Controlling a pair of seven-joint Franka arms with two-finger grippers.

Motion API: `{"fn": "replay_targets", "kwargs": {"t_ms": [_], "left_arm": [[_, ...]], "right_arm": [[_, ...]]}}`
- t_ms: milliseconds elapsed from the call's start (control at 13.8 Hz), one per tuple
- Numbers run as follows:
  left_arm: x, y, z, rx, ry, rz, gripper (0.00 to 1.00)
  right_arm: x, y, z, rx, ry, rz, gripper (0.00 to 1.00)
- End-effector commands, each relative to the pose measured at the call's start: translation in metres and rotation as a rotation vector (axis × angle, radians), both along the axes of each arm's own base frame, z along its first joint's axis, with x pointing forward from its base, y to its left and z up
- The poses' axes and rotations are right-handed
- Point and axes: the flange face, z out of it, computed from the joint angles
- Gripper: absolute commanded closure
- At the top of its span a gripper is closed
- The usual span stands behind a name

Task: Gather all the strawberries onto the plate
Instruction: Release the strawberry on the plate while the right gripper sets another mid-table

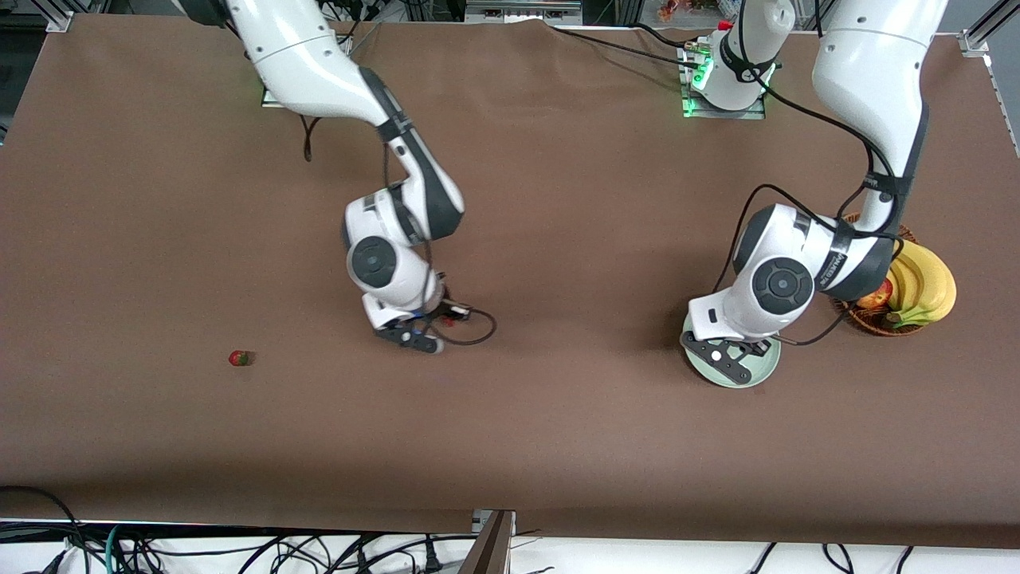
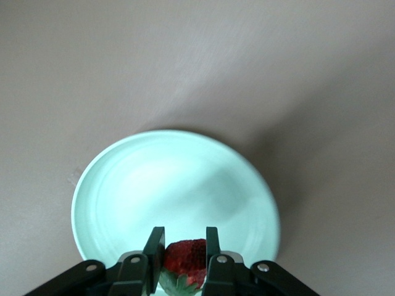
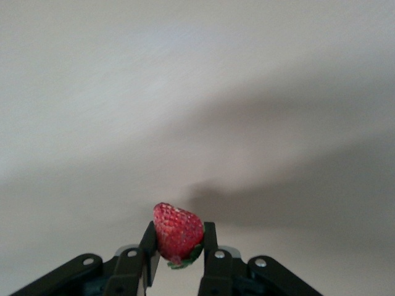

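Note:
My left gripper [image 1: 755, 347] hangs just over the pale mint-green plate [image 1: 770, 367], shut on a strawberry [image 2: 186, 256]. In the left wrist view the gripper [image 2: 183, 237] sits over the plate [image 2: 166, 185], whose inside is bare. My right gripper [image 1: 443, 316] is above the brown table near its middle. It is shut on a second strawberry [image 3: 178, 236], held off the surface in the right wrist view [image 3: 179, 228]. A third strawberry [image 1: 240, 358] lies alone on the table toward the right arm's end.
A brown wicker basket [image 1: 872, 325] stands beside the plate toward the left arm's end. It holds bananas [image 1: 924, 288] and a red apple [image 1: 875, 299]. Cables trail along the table's edge nearest the front camera.

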Motion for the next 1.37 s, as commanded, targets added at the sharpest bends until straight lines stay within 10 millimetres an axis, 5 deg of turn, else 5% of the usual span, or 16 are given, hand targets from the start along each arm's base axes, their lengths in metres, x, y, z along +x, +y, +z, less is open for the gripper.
{"fn": "replay_targets", "kwargs": {"t_ms": [0, 217, 289, 361, 506, 723, 940, 1157, 1301], "left_arm": [[0.009, 0.006, -0.024, -0.006, -0.007, -0.06, 0.8], [0.009, 0.023, -0.047, -0.018, 0.009, -0.034, 0.73], [0.01, 0.025, -0.044, -0.021, 0.005, -0.026, 0.44], [0.011, 0.03, -0.044, -0.025, 0.006, -0.016, 0.0], [0.012, 0.041, -0.042, -0.029, 0.011, 0.008, 0.0], [0.013, 0.047, -0.022, -0.02, 0.014, 0.035, 0.0], [0.007, 0.042, 0.017, -0.14, 0.082, 0.254, 0.0], [0.007, 0.022, 0.035, -0.171, 0.069, 0.389, 0.0], [0.002, -0.027, 0.047, -0.189, 0.056, 0.552, 0.0]], "right_arm": [[-0.013, 0.056, -0.012, 0.043, -0.046, -0.094, 0.88], [-0.038, 0.096, -0.021, 0.111, -0.072, -0.14, 0.88], [-0.043, 0.102, -0.022, 0.12, -0.067, -0.147, 0.85], [-0.045, 0.103, -0.026, 0.118, -0.063, -0.147, 0.7], [-0.047, 0.104, -0.026, 0.109, -0.071, -0.126, 0.0], [-0.029, 0.099, 0.001, 0.12, -0.114, -0.113, 0.0], [0.004, 0.055, 0.024, 0.051, -0.127, -0.027, 0.0], [0.047, -0.024, 0.04, -0.004, -0.111, 0.102, 0.0], [0.072, -0.085, 0.048, -0.063, -0.078, 0.197, 0.0]]}}
